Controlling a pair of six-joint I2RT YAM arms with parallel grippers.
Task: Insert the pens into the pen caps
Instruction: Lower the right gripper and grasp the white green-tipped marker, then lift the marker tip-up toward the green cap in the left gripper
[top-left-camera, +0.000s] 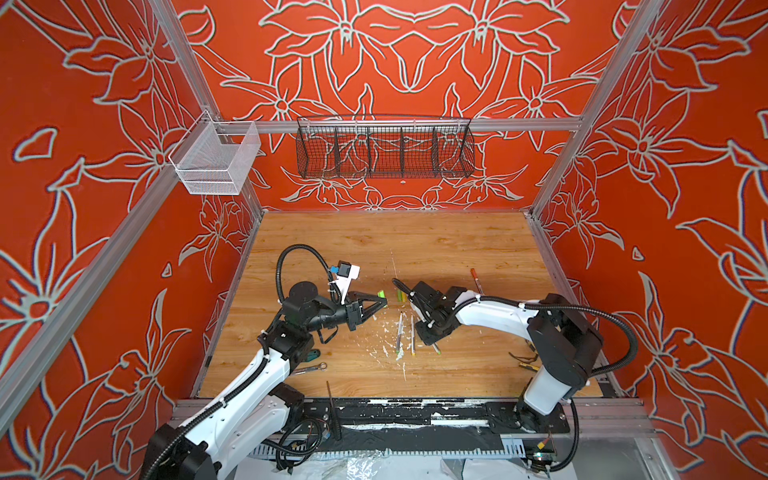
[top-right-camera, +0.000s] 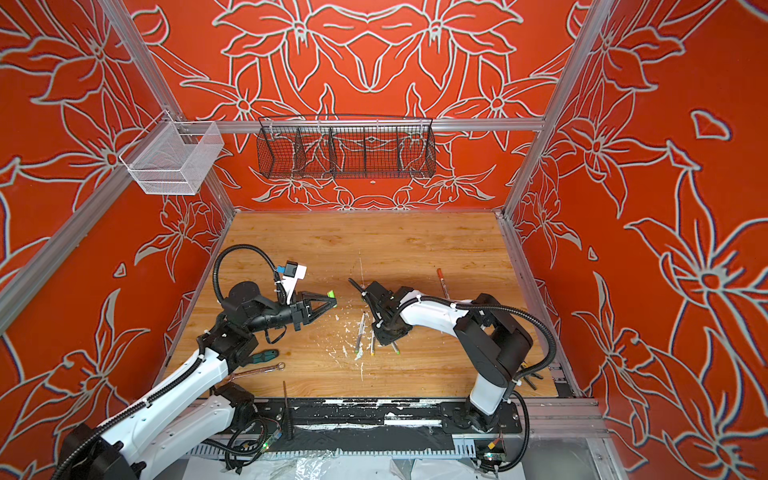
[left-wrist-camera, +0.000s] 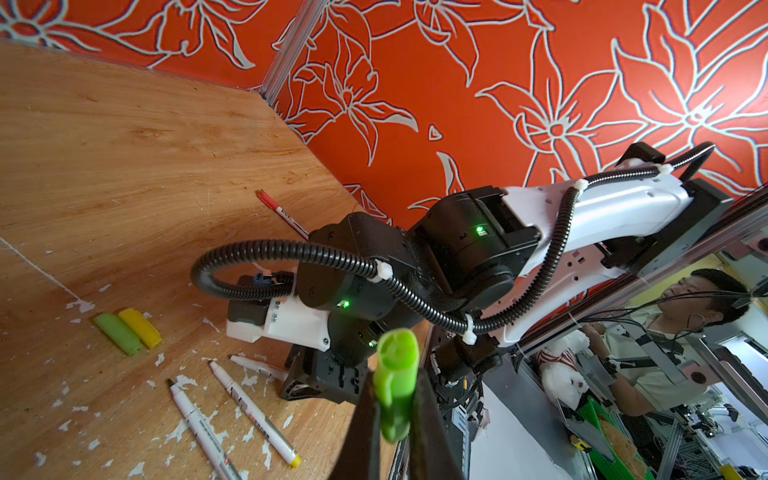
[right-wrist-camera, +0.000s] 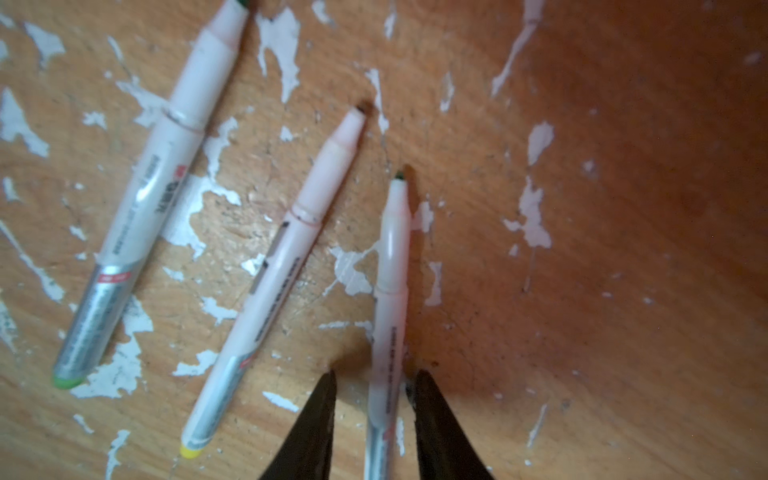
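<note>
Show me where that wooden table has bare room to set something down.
The far strip of the table, between the back wall and both arms, is bare. So is the near-middle patch between the wrench and the right arm's base. The centre is crowded: three pens, two caps, the left gripper and the right gripper.

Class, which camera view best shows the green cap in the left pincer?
Left wrist view: the green cap looms close, clamped in the left pincer. Both top views show a green speck; the right wrist view misses it.
</note>
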